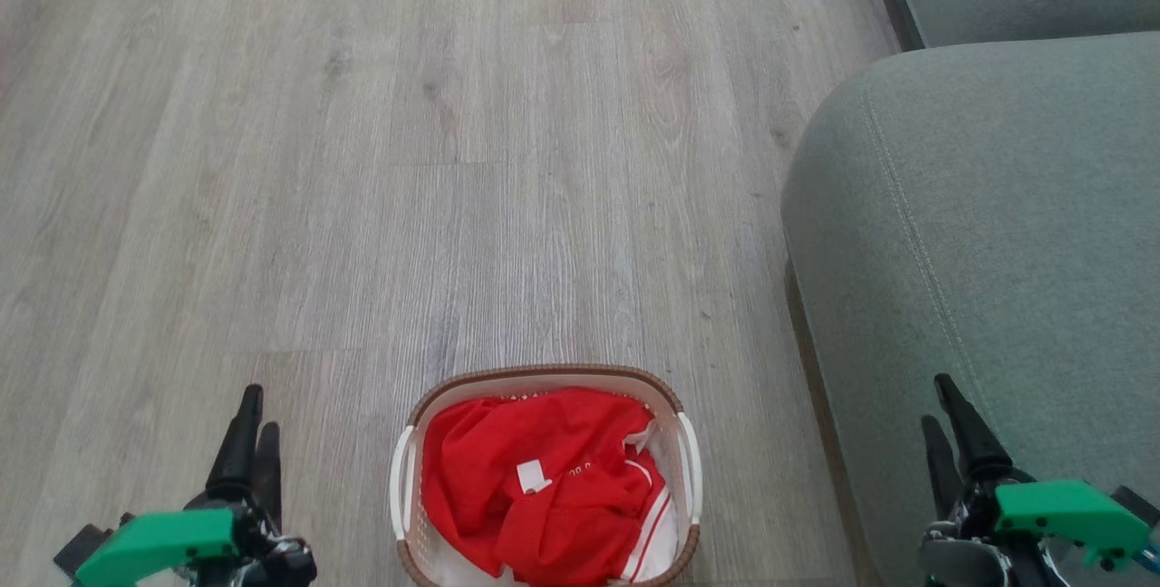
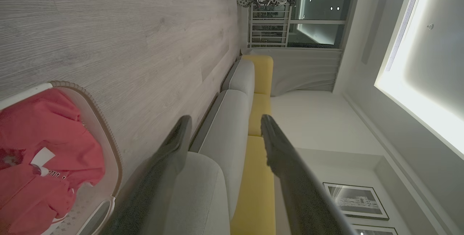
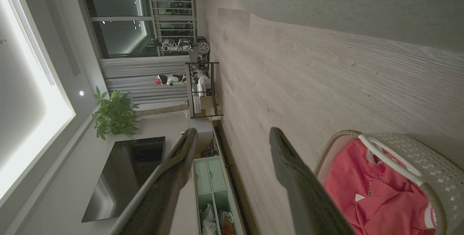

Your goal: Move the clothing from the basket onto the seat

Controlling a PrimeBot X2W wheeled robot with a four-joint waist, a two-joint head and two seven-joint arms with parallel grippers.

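Red clothing point(image 1: 544, 478) heaped in basket point(image 1: 544, 372) at six o'clock, lying at three o'clock from nearer left gripper point(image 1: 260, 410), nine from right gripper point(image 1: 936, 401); both spread wide, empty. Seat point(image 1: 997, 225) at three o'clock.

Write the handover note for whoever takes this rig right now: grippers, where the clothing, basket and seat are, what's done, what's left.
Left gripper: open, holding nothing, low on the robot's left of the basket.
Right gripper: open, holding nothing, in front of the seat's near edge.
Clothing: red garments bunched inside the basket, white tag on top.
Basket: on the floor directly ahead, between the two grippers.
Seat: to the robot's right of the basket; no garment on the part in view.
Done: nothing moved yet.
Left: grasp the clothing, lift it out, and lay it on the seat.
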